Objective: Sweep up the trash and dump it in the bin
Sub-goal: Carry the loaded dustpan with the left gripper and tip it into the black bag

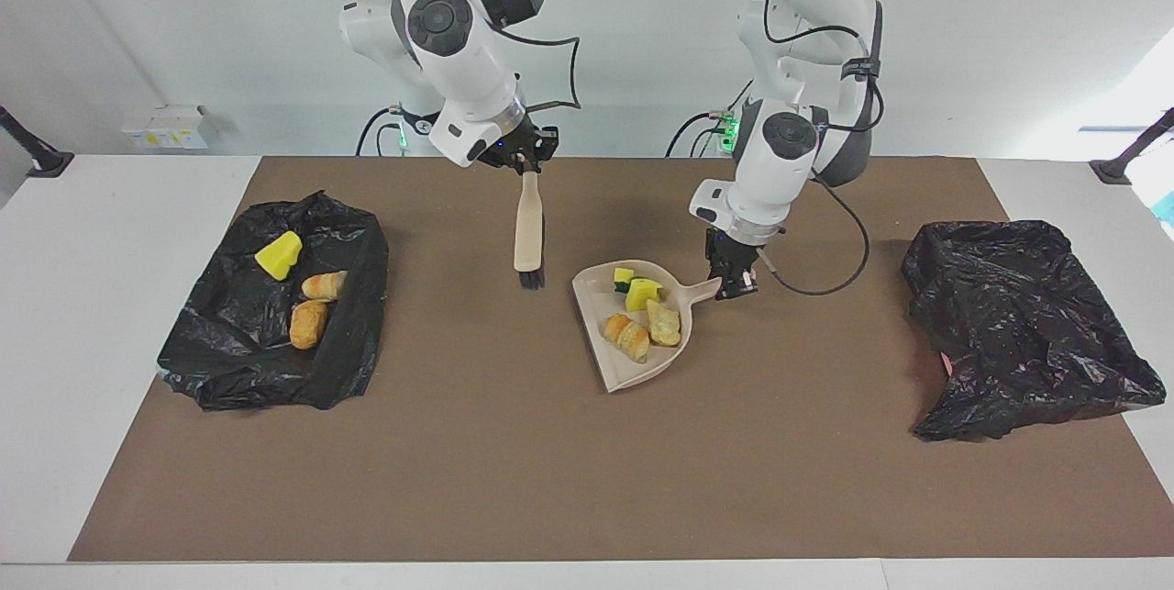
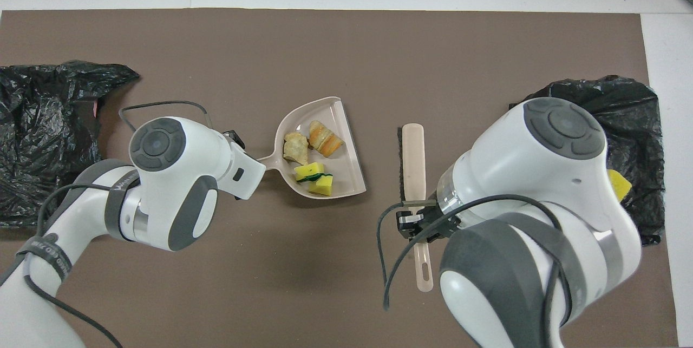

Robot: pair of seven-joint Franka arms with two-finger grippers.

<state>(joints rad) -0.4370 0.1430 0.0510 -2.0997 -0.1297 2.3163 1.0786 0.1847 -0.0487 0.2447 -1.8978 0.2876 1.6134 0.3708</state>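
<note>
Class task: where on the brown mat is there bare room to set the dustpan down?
Bare mat runs between the dustpan and the closed black bag, and along the edge farthest from the robots. There is also bare mat between the brush and the open bag holding trash.

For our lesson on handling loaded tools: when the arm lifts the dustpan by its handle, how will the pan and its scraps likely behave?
The dustpan looks like rigid moulded plastic, so it should lift without bending. The left gripper holds only its handle end, so the loaded scoop may sag or twist. The scraps lie loose near the open lip; the rounded bread-like ones could roll out if it dips.
</note>
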